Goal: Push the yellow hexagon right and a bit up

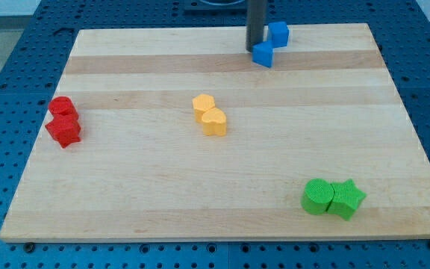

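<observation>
The yellow hexagon (204, 104) lies near the middle of the wooden board (140, 187), touching a yellow heart-shaped block (215, 122) just below and right of it. My tip (254, 50) is at the view's top, well above and to the right of the yellow hexagon. The tip stands against the left side of a blue block (263, 54), with a second blue cube (278, 33) just above and right of that one. The rod's upper part runs out of the view's top.
Two red blocks (62, 106) (64, 131) sit touching at the view's left. A green round block (319, 197) and a green star (348, 199) touch at the bottom right. A blue perforated table (6, 67) surrounds the board.
</observation>
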Robot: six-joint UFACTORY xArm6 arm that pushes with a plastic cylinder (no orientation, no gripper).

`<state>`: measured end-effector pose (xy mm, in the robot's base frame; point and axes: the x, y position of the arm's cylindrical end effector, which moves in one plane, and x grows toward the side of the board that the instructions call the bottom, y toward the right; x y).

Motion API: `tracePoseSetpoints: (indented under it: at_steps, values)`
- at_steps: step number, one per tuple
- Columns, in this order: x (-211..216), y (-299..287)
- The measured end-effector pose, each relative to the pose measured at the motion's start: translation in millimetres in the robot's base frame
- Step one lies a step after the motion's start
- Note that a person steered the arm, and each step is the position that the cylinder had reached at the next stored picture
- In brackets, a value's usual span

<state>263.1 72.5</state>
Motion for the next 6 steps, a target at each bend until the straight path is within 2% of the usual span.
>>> tracePoseSetpoints:
  at_steps: [1,4,6]
  values:
    - [5.3,7.8]
    - [0.2,-74.4]
    - [-0.3,-106.8]
